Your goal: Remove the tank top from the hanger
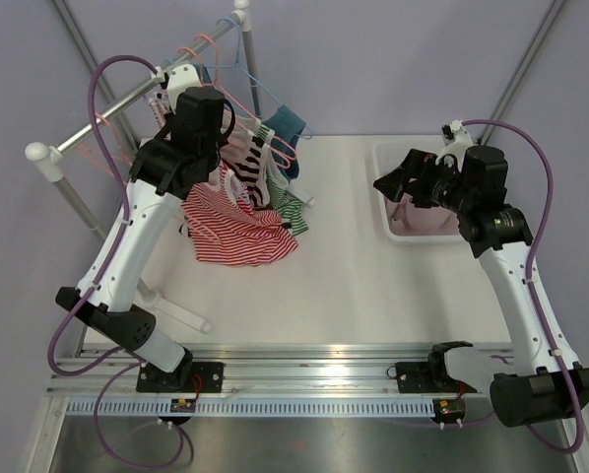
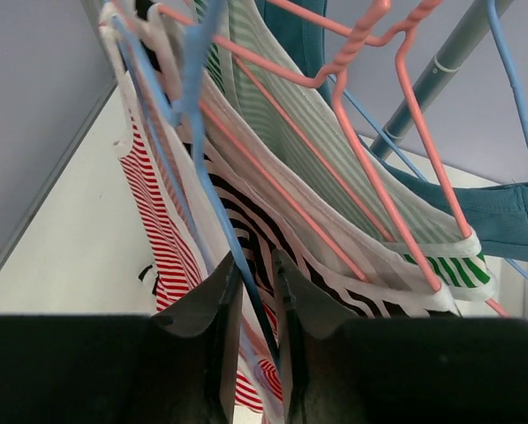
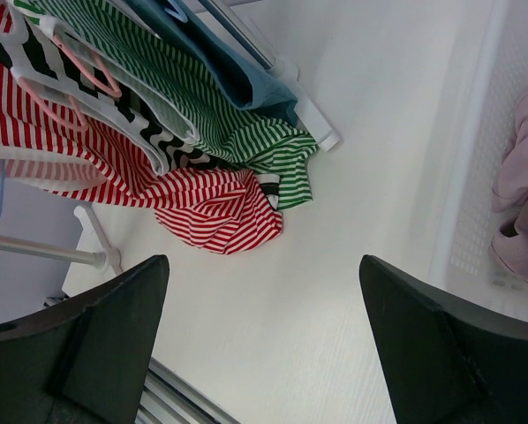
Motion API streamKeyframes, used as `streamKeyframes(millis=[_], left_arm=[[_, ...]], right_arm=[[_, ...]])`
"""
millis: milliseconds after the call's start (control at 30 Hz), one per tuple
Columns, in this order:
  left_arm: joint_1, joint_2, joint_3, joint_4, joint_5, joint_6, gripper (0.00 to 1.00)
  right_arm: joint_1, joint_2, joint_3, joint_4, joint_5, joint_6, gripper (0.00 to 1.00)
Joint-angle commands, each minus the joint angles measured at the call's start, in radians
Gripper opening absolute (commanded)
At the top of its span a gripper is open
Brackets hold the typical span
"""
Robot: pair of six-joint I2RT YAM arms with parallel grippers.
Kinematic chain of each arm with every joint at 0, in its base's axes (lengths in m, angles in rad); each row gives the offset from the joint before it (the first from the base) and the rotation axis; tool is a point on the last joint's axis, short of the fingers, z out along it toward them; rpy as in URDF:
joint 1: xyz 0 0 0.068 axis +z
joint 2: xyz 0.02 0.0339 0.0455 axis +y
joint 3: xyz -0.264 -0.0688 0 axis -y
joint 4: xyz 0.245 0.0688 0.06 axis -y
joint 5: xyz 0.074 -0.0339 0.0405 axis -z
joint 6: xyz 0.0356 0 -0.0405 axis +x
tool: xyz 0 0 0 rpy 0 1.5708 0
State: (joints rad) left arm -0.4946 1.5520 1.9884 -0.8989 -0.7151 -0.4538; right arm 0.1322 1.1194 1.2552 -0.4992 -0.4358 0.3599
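Cloth this thin will be light, limp and stretchy. The red-striped tank top (image 1: 240, 235) hangs among others on the rail (image 1: 127, 99), apparently on the blue hanger (image 2: 191, 88), with its hem slumped on the counter (image 1: 373, 296). It will likely snag rather than slide, so a strap near the hanger's shoulder looks the best hold. The left fingers (image 2: 207, 309) stand almost together with the hanger's wire in the slit; I cannot tell whether they pinch it. The right fingers (image 3: 96, 344) gape wide and hold nothing.

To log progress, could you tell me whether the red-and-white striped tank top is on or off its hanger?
On: the red-and-white striped tank top hangs from the blue wire hanger, hem crumpled on the table.
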Motion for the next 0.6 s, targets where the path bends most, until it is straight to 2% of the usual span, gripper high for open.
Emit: streamKeyframes(millis=[0, 100, 267, 400, 567], left_arm=[[0.004, -0.029, -0.006, 0.066, -0.024, -0.020, 0.14], [0.002, -0.078, -0.043, 0.087, -0.050, -0.046, 0.01], [-0.027, -0.148, -0.065, 0.140, -0.142, -0.069, 0.00], [-0.047, -0.165, -0.013, 0.132, -0.193, -0.068, 0.00], [-0.088, -0.188, 0.044, 0.088, -0.182, -0.068, 0.00]], right_arm=[[0.003, -0.029, 0.023, 0.002, -0.030, -0.021, 0.96], [0.003, -0.029, 0.024, 0.001, -0.038, -0.022, 0.95], [0.003, -0.026, 0.029, -0.001, -0.055, -0.018, 0.95], [0.003, -0.024, 0.038, -0.006, -0.066, -0.018, 0.95], [0.003, -0.029, 0.056, -0.013, -0.078, -0.013, 0.95]])
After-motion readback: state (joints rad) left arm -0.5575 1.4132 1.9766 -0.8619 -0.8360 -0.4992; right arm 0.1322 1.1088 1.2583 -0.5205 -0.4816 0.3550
